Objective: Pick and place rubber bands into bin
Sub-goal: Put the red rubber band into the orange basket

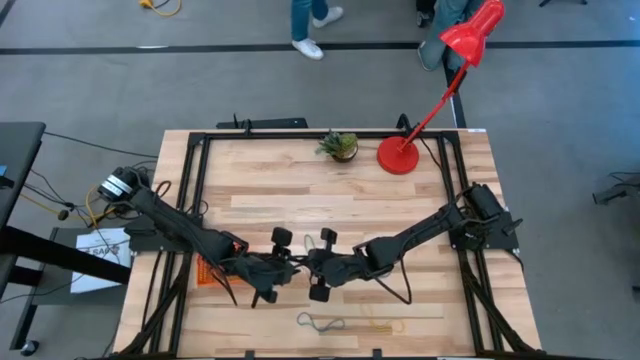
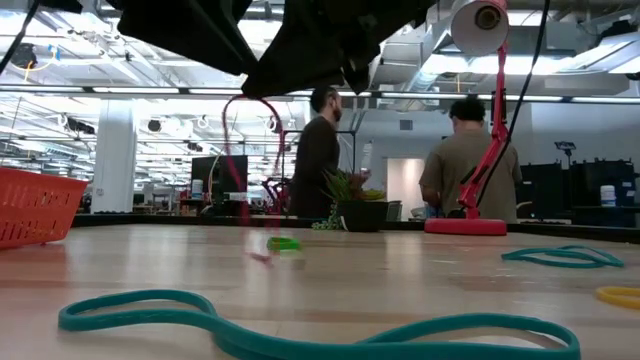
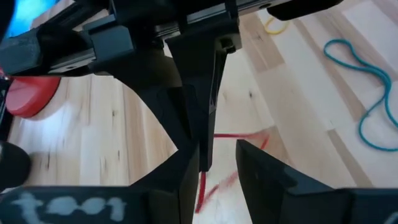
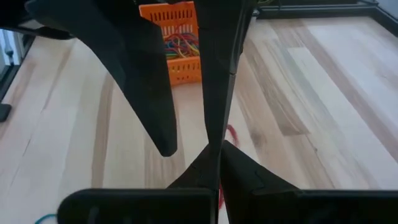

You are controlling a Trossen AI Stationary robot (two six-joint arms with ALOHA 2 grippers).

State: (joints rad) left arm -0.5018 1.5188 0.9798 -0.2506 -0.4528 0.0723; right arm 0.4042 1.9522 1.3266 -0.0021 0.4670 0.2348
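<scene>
Teal rubber band lies closest in the low view, limp on the surface; a red rubber band dangles from the right gripper above. High view: left gripper and right gripper meet mid-surface, bin just behind the left one. Left wrist: its fingers partly open, not clamped on the red band. Right wrist: fingers pinched together on it; bin holds bands. Light, floppy, stretchy: pinch anywhere along the strand.

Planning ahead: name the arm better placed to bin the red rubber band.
Likely left: the orange bin lies beside the left arm; the right gripper, meeting the left gripper at the red rubber band, is farther.
</scene>
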